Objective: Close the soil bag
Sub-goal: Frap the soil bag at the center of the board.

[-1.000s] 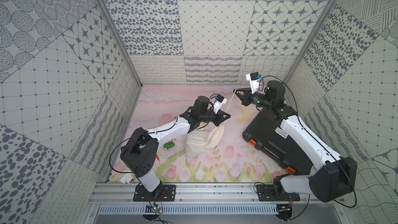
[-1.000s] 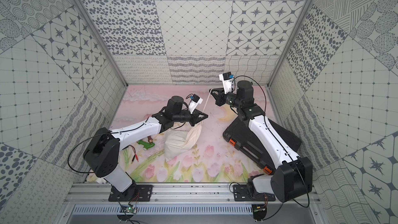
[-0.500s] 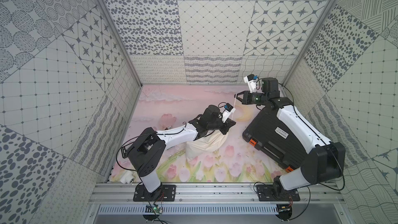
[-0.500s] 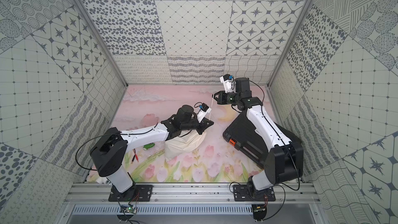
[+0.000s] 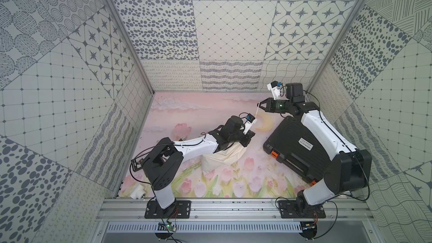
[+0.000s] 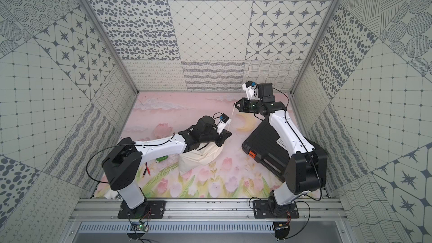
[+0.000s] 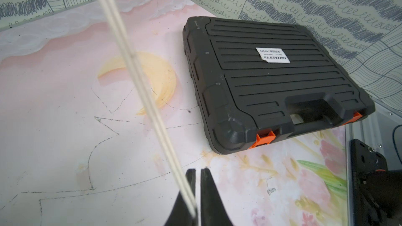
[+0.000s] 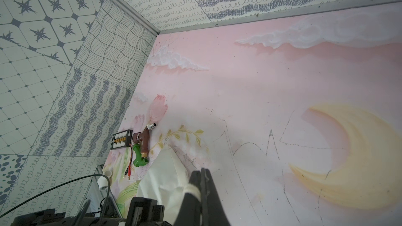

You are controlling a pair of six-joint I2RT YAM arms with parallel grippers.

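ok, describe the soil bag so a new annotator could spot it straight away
Start at the pink painted table. Near the big black ribbed case, partly under the left arm, lies the soil bag. It is the only cloth thing there: cream and wrinkled, with a thin white cord running up to the right gripper.

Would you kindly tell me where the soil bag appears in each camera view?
Both top views: soil bag centre, partly under the left arm.
Left wrist: not in it; only its cord shows.
Right wrist: its cream cloth beside the green fitting.
Shared landmark: the yellow crescent moon, in all four.
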